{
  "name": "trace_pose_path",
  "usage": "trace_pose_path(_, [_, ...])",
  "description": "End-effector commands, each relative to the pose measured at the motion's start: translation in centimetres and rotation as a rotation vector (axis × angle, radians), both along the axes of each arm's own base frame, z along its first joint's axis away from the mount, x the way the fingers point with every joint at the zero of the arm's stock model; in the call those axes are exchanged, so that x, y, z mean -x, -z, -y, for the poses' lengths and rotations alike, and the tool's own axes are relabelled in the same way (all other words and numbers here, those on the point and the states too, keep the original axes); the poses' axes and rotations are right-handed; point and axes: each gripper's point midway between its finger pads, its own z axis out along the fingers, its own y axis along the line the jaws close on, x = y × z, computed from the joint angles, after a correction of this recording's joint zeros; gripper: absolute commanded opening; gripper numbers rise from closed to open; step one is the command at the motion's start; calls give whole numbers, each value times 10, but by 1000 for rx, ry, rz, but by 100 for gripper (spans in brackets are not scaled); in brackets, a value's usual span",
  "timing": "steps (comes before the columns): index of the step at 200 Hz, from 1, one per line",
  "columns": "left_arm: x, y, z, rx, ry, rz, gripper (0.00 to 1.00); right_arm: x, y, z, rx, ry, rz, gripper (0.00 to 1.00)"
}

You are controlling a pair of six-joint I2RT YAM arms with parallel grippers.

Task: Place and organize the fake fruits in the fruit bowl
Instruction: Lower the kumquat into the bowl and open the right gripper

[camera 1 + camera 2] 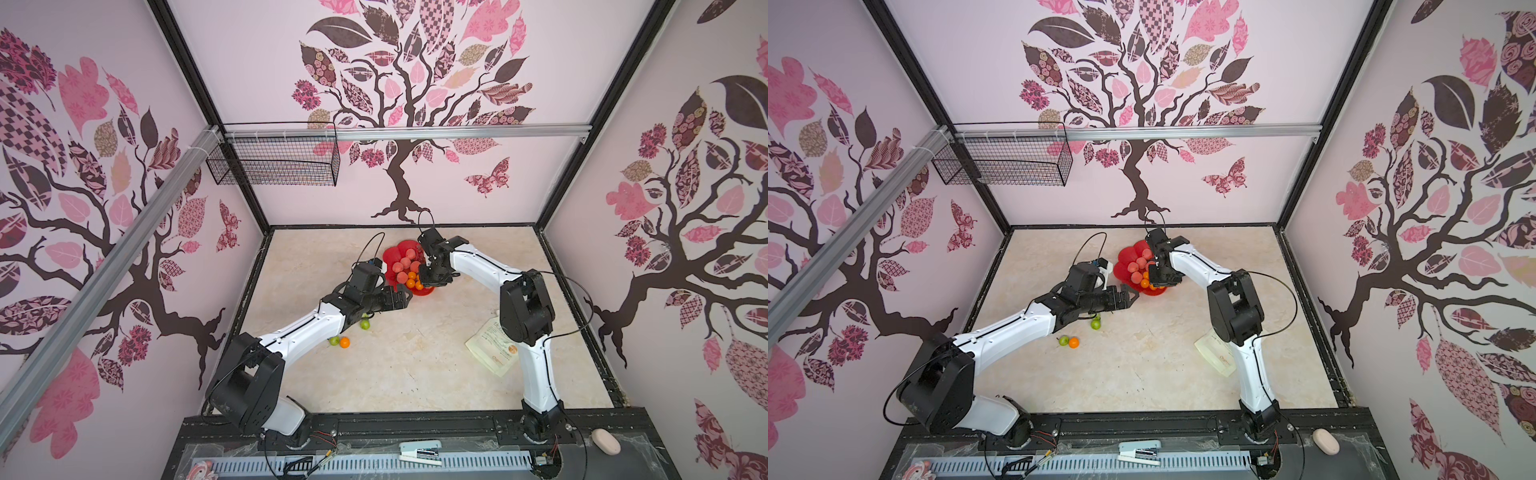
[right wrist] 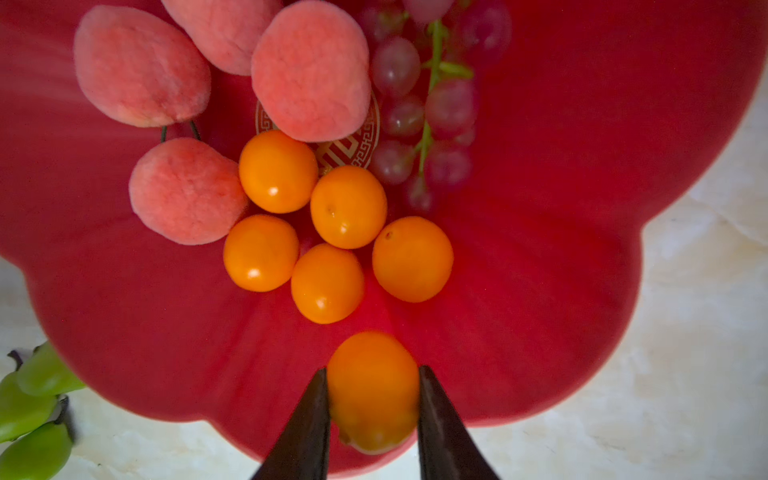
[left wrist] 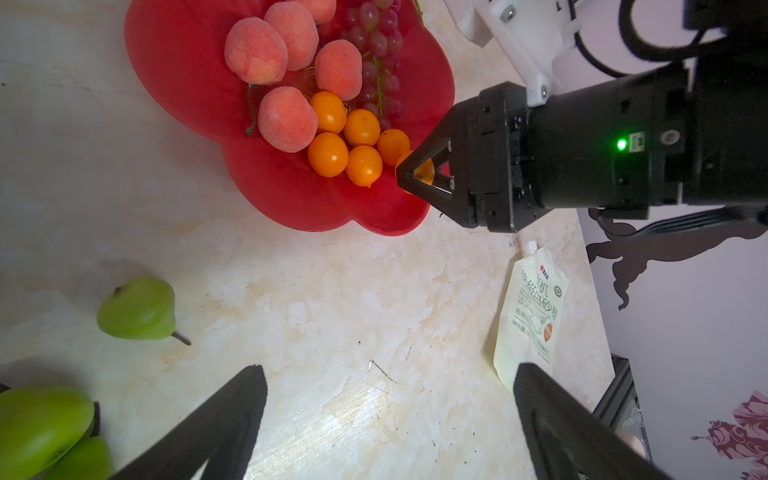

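- right gripper: jaws partly closed, clamped on an orange, one finger on each side
- the held orange is over a lobe of the fruit bowl, just inside the rim; can't tell if it touches the dish
- in the bowl: five loose oranges packed together by the gold emblem; peaches touch that cluster, and the red grape bunch lies alongside
- left gripper: jaws wide apart with nothing between them, over bare table just beside the bowl
- outside the bowl: a green pear on its side on the table, with two more green fruits at the frame edge
- in a top view, a small green fruit sits just beside a lone orange, next to the left arm
- cream spouted pouch lies flat on the table near the right arm, apart from the bowl
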Motion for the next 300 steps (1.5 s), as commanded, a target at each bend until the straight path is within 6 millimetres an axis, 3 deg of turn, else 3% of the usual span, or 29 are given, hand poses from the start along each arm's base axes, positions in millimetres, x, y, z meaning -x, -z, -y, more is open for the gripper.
trace_pose_path(1, [-6, -14, 7, 21, 7, 34, 97, 0, 11, -1, 17, -13, -34, 34])
trace_pose_path(51, [-5, -14, 5, 15, 6, 34, 97, 1, 20, 0, 26, -14, -51, 36])
trace_pose_path(110, [-4, -18, 4, 16, 3, 44, 97, -1, 14, -1, 22, -13, -44, 44])
trace_pose_path(160, [-1, -31, -2, 10, -5, 69, 97, -4, -15, -2, -2, -9, 4, 46])
trace_pose_path(205, [8, -49, -24, -36, -56, 106, 98, 0, -51, -5, -67, 1, 64, 48])
trace_pose_path(258, [32, -55, -63, -97, -154, 107, 98, 26, -80, -35, -208, -6, 138, 49])
trace_pose_path(300, [55, -49, -103, -133, -262, 58, 98, 62, -80, -85, -250, -90, 145, 48])
